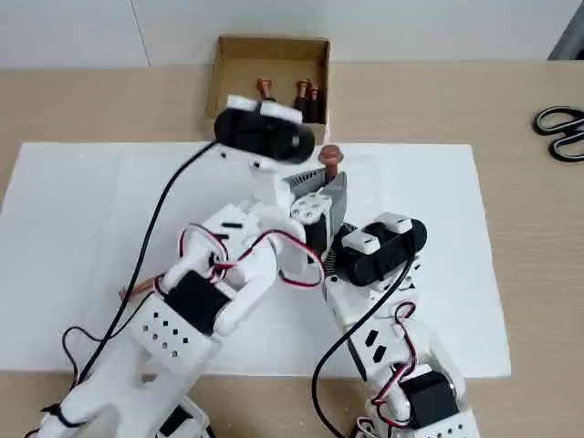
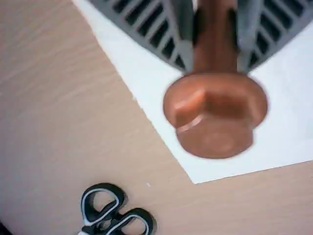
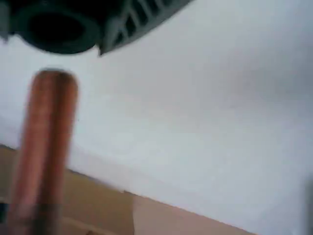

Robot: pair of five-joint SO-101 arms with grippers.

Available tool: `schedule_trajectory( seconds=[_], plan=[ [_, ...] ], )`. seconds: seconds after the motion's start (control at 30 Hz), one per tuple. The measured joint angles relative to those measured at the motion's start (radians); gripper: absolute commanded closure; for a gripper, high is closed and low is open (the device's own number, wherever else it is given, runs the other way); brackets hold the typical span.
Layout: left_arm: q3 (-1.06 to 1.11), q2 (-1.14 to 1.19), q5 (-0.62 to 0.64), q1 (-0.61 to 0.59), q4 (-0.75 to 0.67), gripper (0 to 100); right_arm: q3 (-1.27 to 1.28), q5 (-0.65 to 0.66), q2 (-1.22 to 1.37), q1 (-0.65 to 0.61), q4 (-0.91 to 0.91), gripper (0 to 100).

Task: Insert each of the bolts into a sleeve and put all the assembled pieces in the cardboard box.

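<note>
While the left gripper (image 2: 215, 34) clamps the bolt (image 2: 215, 112), the right gripper (image 3: 61, 12) holds the sleeve (image 3: 54, 33) beside its tip.

Copper bolt (image 2: 215, 112), broad hex flange head, is clamped by its shank in the left pincer (image 2: 215, 29), up off the white sheet (image 1: 91, 201). Its shank tip sits just short of the black sleeve (image 3: 54, 34), which is held in the right pincer (image 3: 63, 14): close to the dark mouth, but not in. On the counter (image 1: 456, 100) beyond the sheet's far edge sits the open cardboard box (image 1: 228, 82). Three assembled pieces (image 1: 302, 93), copper heads on black sleeves, are grouped toward its right side. A second bolt (image 1: 137, 292) lies on the sheet, only partly showing.
</note>
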Motion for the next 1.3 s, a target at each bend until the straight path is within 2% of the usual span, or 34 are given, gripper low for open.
schedule_trajectory(
  seconds=[0.27, 0.8, 1.13, 1.3],
  plan=[
    [0.124, -0.052, -0.014, 0.006, -0.101, 100, 0.0, 0.0, 0.0, 0.0, 0.0, 99.5],
    [0.133, -0.052, -0.021, 0.041, -0.107, 100, 0.002, 0.0, 0.0, 0.003, 0.0, 99.5],
    [0.133, -0.061, -0.025, 0.051, -0.012, 100, 0.0, 0.0, -0.002, 0.002, 0.002, 99.5],
    [0.133, -0.061, -0.087, 0.058, 0.017, 100, 0.0, 0.0, -0.002, -0.002, 0.002, 99.5]
  ],
)
